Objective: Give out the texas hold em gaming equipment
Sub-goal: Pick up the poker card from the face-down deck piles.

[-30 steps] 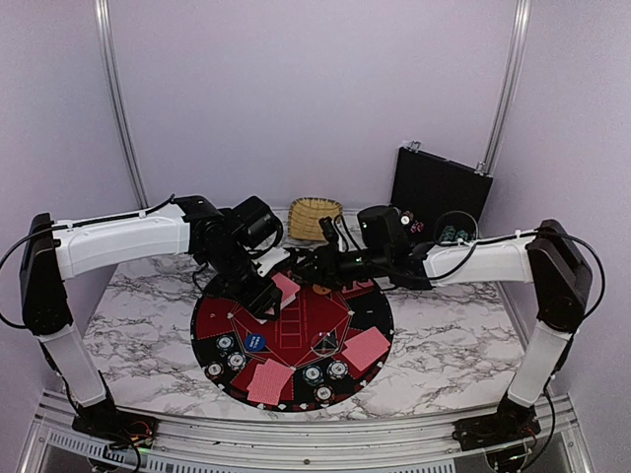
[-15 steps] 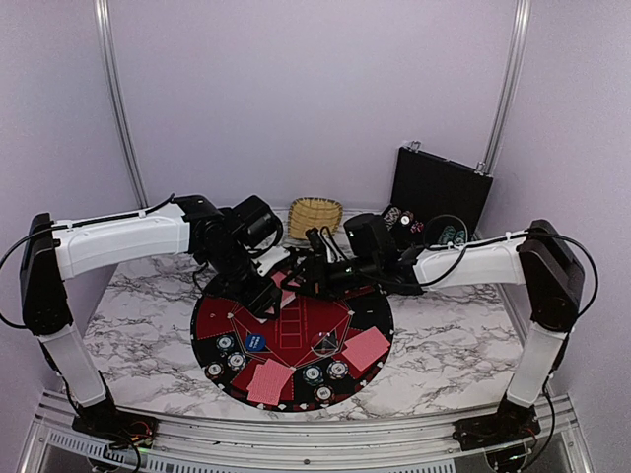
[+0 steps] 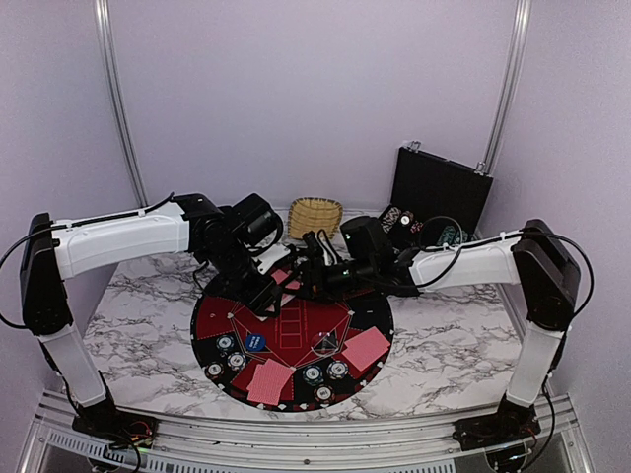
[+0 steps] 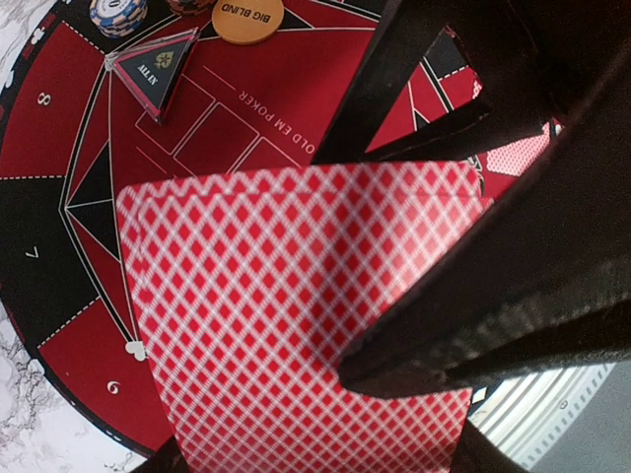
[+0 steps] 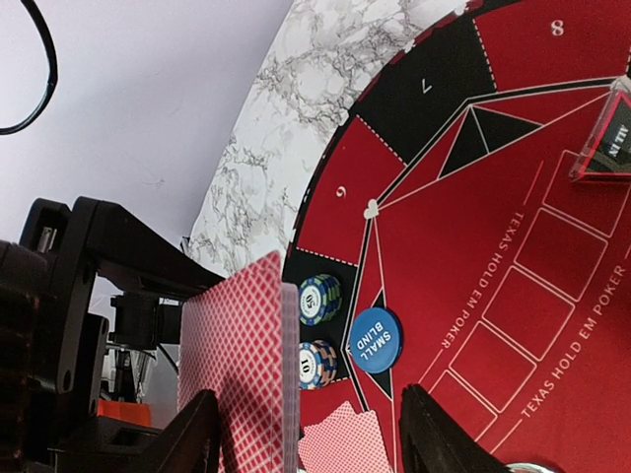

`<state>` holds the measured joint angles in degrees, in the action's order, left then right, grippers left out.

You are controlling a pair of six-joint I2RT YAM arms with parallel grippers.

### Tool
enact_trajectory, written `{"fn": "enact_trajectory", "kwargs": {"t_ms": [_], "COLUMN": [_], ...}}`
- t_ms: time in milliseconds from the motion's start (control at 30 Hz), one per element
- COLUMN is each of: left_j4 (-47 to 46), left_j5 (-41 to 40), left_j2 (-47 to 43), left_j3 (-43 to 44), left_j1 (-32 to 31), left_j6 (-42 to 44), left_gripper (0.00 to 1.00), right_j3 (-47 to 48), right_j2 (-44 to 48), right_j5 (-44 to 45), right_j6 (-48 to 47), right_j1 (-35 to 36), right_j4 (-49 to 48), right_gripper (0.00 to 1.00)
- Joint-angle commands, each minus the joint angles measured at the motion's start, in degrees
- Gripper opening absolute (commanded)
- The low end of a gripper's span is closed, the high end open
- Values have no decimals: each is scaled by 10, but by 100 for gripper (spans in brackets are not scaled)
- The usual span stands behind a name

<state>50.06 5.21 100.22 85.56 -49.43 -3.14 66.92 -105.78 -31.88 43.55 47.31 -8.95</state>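
My left gripper [image 3: 266,294] is shut on a deck of red-backed cards [image 3: 286,282] and holds it above the far part of the round black-and-red mat [image 3: 210,317]. The deck fills the left wrist view [image 4: 286,315], pinched under my dark finger [image 4: 473,335]. My right gripper [image 3: 308,264] is open, right beside the deck. In the right wrist view the deck [image 5: 242,365] stands edge-on between my open right fingertips [image 5: 197,434], close to the left one. On the mat lie two red card piles [image 3: 269,379] [image 3: 367,347], teal-and-white chips [image 5: 320,298] and a blue small-blind disc [image 5: 375,340].
An orange big-blind disc [image 4: 246,18] and a triangular all-in marker [image 4: 153,69] lie on the mat. A wicker basket [image 3: 314,217] stands at the back. An open black case [image 3: 439,187] with more chips [image 3: 451,234] stands back right. The table is marble-patterned.
My right gripper has moved left across the mat's far side, up to the deck held by my left gripper. The left gripper has barely moved.
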Motion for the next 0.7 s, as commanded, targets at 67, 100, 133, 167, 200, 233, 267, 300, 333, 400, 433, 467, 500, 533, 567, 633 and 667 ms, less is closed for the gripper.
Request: {"fn": "enact_trajectory", "kwargs": {"t_ms": [67,100,133,167,200,233,267,300,333,400,433,467,500,533,567,633,667], "left_j4": [-5,-5,-5,-5,-5,-5,-5,-5,-5,-5,-5,-5,-5,-5,-5,-5,-5], "left_j5": [-2,-2,-2,-2,-1,-1,0,-1,-1,0,0,0,0,1,0,1,1], "left_j2": [-22,-21,-22,-21,-21,-21,-21,-21,-21,-21,-21,-21,-21,-21,-22,-21,-21], "left_j3": [16,16,16,16,16,16,15,15,14,14,13,13,13,13,13,13,13], "left_j1": [2,2,2,1,1,2,2,1,2,1,1,1,2,2,1,2,2], "left_j6": [6,6,6,7,6,6,6,6,6,6,6,6,6,6,6,6,6], "left_gripper": [47,47,47,47,47,47,47,47,48,47,47,47,47,47,47,47,47], "right_j3": [-1,-1,-1,-2,-3,-4,-3,-3,-4,-3,-3,-3,-2,-3,-2,-2,-1], "right_j2": [21,23,24,26,28,30,32,34,35,38,39,41,42,43,44,45,45], "right_j5": [16,16,16,16,16,16,16,16,15,15,15,15,15,16,15,16,16], "right_j6": [0,0,0,0,1,1,2,3,3,4,4,4,4,4,4,4,5], "right_j1": [-12,-12,-13,-13,-14,-14,-14,-14,-14,-15,-15,-15,-15,-16,-16,-17,-18], "right_j4": [12,12,12,11,9,9,8,8,6,5,5,4,5,5,6,7,6], "right_gripper": [60,59,59,58,57,56,56,54,53,53,52,52,52,52,51,49,48]}}
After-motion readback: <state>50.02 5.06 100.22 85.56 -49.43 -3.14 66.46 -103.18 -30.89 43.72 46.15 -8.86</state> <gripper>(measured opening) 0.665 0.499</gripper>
